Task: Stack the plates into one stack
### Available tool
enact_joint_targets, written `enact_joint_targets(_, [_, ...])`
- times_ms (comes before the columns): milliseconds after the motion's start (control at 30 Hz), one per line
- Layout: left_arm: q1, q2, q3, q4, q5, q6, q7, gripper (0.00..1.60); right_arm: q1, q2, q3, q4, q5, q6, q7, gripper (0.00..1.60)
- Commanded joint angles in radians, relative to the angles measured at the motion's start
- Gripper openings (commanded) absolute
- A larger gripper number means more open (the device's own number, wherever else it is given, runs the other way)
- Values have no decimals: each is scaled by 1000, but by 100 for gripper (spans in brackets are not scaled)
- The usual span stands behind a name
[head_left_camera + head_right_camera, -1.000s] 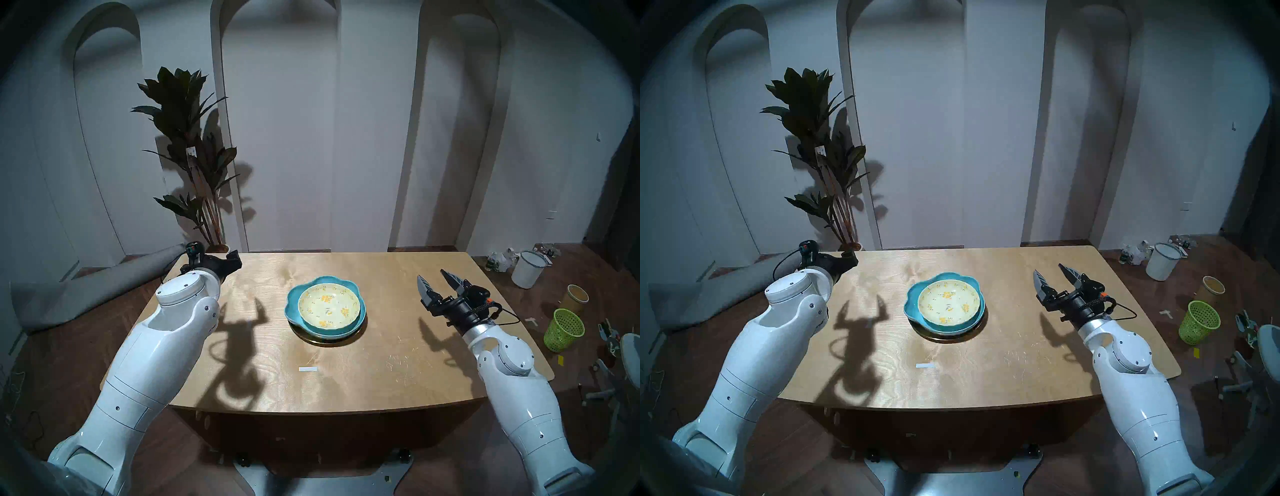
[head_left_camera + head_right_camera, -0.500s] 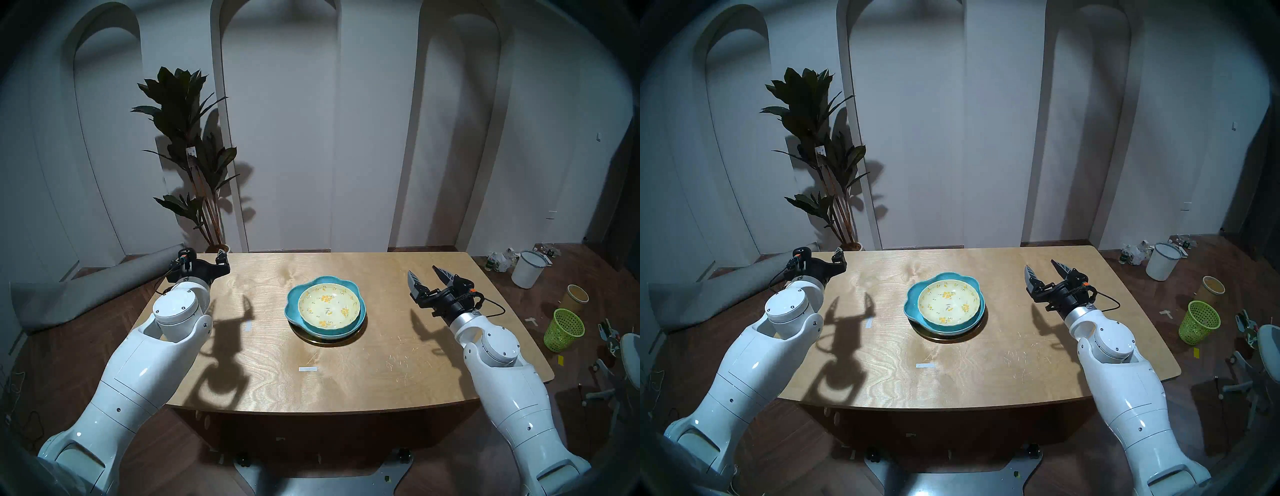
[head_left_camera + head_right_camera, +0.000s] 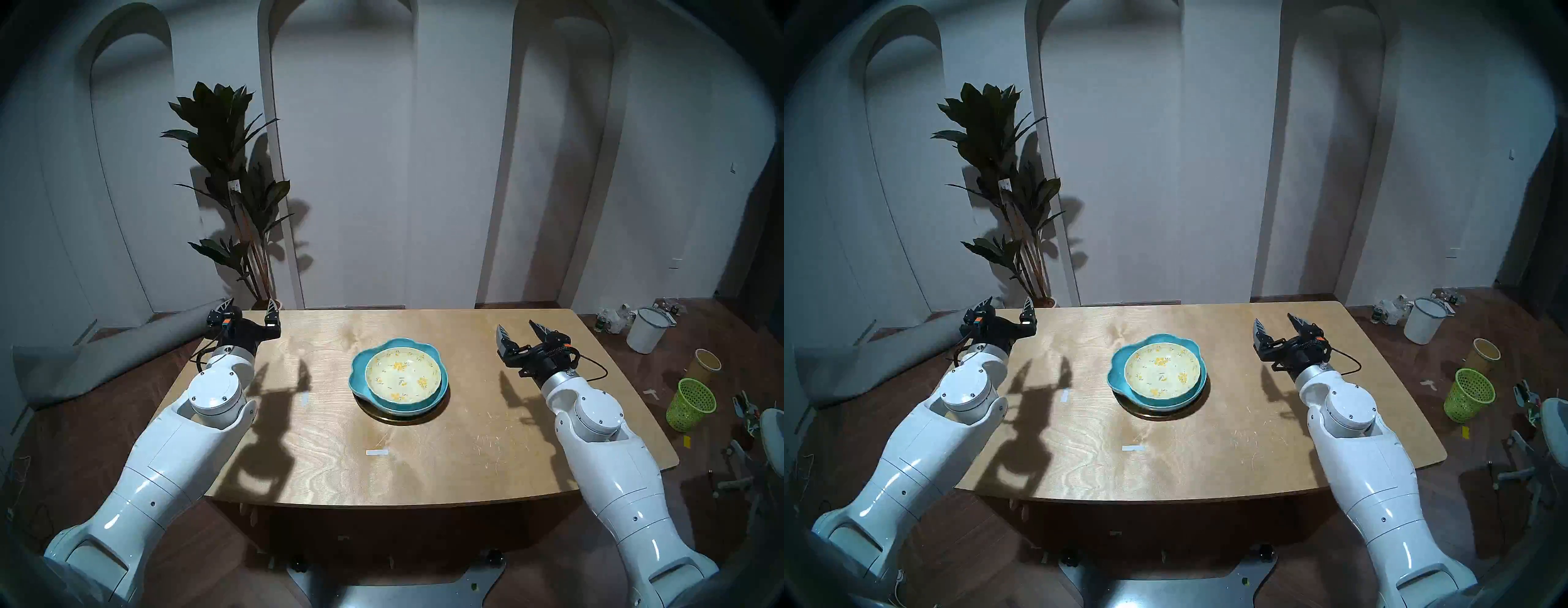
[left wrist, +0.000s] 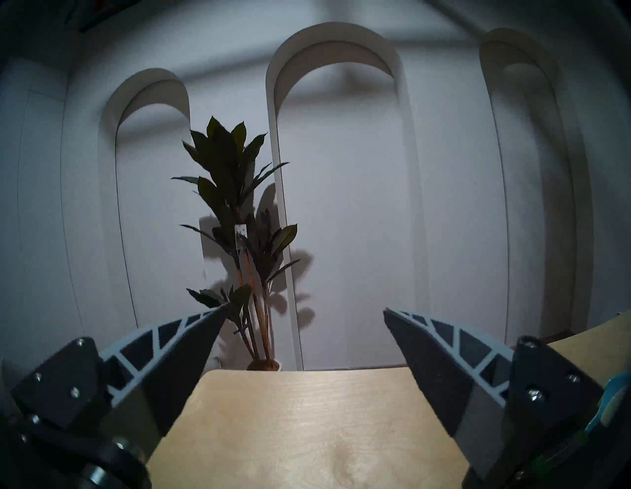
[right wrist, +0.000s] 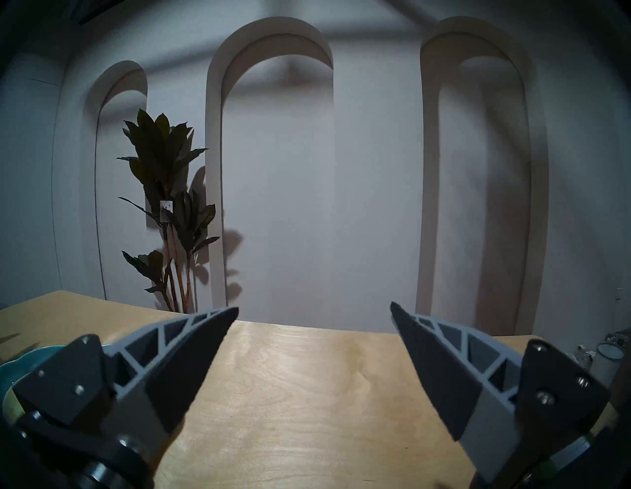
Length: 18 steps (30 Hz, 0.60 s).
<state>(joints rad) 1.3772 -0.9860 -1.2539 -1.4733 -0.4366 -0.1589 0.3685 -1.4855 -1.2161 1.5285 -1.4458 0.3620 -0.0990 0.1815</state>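
One stack stands mid-table. The pale-yellow floral dish (image 3: 402,374) lies in the blue scalloped dish (image 3: 359,369), which rests on the gold plate (image 3: 399,419), only its front rim showing. The same stack shows in the right head view: yellow dish (image 3: 1162,367), blue dish (image 3: 1117,368), gold plate (image 3: 1157,414). My left gripper (image 3: 250,306) (image 3: 1007,305) (image 4: 305,311) is open and empty at the table's far left corner. My right gripper (image 3: 517,328) (image 3: 1274,322) (image 5: 314,308) is open and empty, right of the stack. A blue dish edge shows in the left wrist view (image 4: 614,396) and in the right wrist view (image 5: 20,362).
The wooden table (image 3: 424,467) carries two small white tape strips (image 3: 376,452) (image 3: 303,400). A potted plant (image 3: 237,191) stands behind the far left corner. A grey roll (image 3: 106,356) lies on the floor left. A white bucket (image 3: 647,330), paper cup (image 3: 706,364) and green basket (image 3: 690,403) stand right.
Both arms have moved slightly, their open grippers pointing at the far wall. The left gripper rolled level; the right one moved left and forward. The stack has not moved.
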Motion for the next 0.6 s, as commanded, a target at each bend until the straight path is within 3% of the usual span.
enact_joint_targets(0, [-37,-21,-13,22,59,-113,-47,160,26,-15,2,-31,-29,4,-55,160])
enact_joint_targets(33, [-40,-29,-15,42,71,-157,-59,160,24,-15,0,-38,-33,21,-66,160])
enact_joint_targets(167, [-43,-40,-22,61,84,-191,-74,160,24,-20,0,-46,-36,40,-82,160])
enact_joint_targets(400, [-66,-57,-30,117,83,-300,-123,160,21,-25,0,-61,-48,67,-108,160])
enact_joint_targets(433, [-77,-54,-21,139,76,-341,-133,160,20,-25,0,-64,-50,71,-112,160])
enact_joint_targets(567, [-88,-44,-28,134,39,-302,-174,160,17,-29,4,-66,-43,69,-108,160])
